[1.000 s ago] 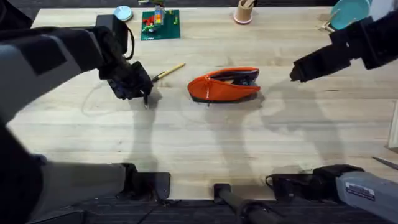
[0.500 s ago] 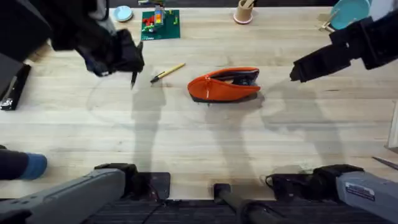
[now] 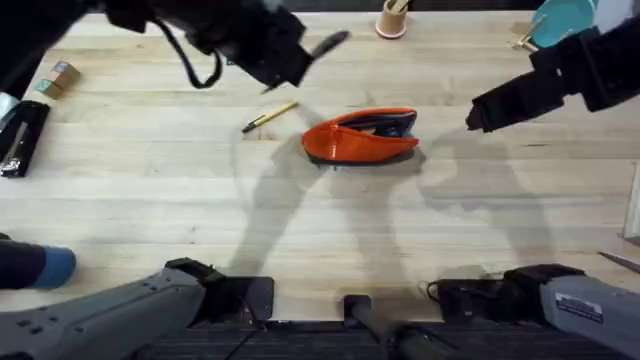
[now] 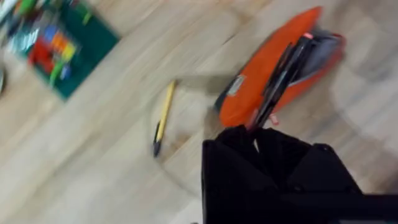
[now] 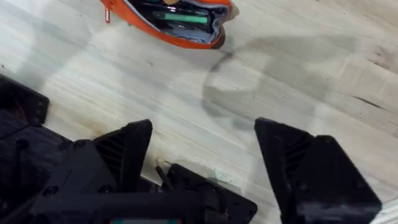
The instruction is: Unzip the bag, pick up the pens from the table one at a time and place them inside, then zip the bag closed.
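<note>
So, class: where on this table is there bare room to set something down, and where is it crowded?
Bare wood runs wide between the orange bag and the arm bases at the near edge. The strip under the right pincer is free too. The far edge is crowded: pink cup, green board, with the yellow pen beside the bag.

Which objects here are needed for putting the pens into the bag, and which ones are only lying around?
Needed:
- orange bag, unzipped
- yellowish pen on the table
- black pen in the left gripper

Lying around:
- pink cup with wooden sticks
- green board with coloured pieces
- teal dish
- black stapler
</note>
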Controlling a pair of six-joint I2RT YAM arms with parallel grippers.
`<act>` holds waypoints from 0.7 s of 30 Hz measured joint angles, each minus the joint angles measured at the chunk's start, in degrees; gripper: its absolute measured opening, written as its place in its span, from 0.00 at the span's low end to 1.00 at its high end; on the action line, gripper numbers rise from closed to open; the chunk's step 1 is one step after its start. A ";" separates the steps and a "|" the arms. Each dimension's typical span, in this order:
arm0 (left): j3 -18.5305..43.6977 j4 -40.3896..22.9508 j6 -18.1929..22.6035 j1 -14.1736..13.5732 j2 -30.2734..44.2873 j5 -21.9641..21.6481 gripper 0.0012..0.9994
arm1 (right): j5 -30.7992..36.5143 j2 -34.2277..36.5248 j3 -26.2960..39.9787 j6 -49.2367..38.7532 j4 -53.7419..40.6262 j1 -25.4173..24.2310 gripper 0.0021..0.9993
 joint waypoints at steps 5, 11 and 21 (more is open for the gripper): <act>0.00 0.95 15.73 -3.48 0.00 11.83 0.04 | 0.00 0.01 0.00 0.00 0.00 0.00 1.00; 0.18 2.96 28.24 -3.61 1.21 21.32 0.04 | 0.00 0.01 0.00 0.00 0.00 0.00 1.00; 0.22 6.42 31.02 -4.81 11.32 27.42 0.04 | 0.00 0.02 0.00 0.00 0.00 0.00 1.00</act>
